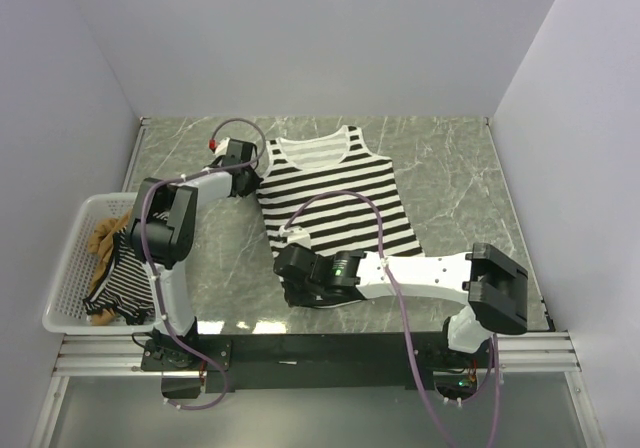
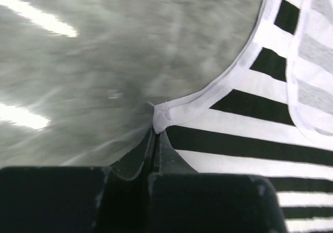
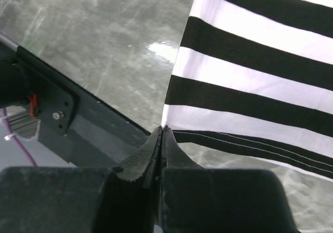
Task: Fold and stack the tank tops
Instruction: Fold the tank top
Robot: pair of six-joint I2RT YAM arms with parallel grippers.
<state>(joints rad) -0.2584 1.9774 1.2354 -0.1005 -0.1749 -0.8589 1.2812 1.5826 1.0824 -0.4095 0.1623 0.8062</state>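
Closest to the right wrist lens, the right gripper [image 3: 162, 131] had its black fingers pressed flat together with no gap between them. The hem corner of the wide-striped tank top [image 3: 250, 87] came straight out of their tips, and I read that as a firm pinch on the cloth. From overhead, that corner was the near left one of the garment, close to the near edge of the grey marbled table [image 1: 440, 168].

On the other wrist view the left gripper [image 2: 155, 131] was equally closed, with a small bunch of white binding nipped between its tips (the bottom of the armhole trim, as far as I could tell). Overhead, that put the left gripper at the far left of the garment, at the base of its left armhole.

Between the two grips, the wide-striped tank top lay spread flat around the middle of the table. Its neck was toward the far side, its hem toward the near side, and it sat slightly askew.

Off to the left, a white mesh basket [image 1: 65, 258] sat against the table's left edge, on the near side. A tan-brown top [image 1: 105, 238] was crumpled at its far end. A thin-striped top [image 1: 125, 283] lay bundled just beside it toward the near end. Both were well apart from either gripper's tips.
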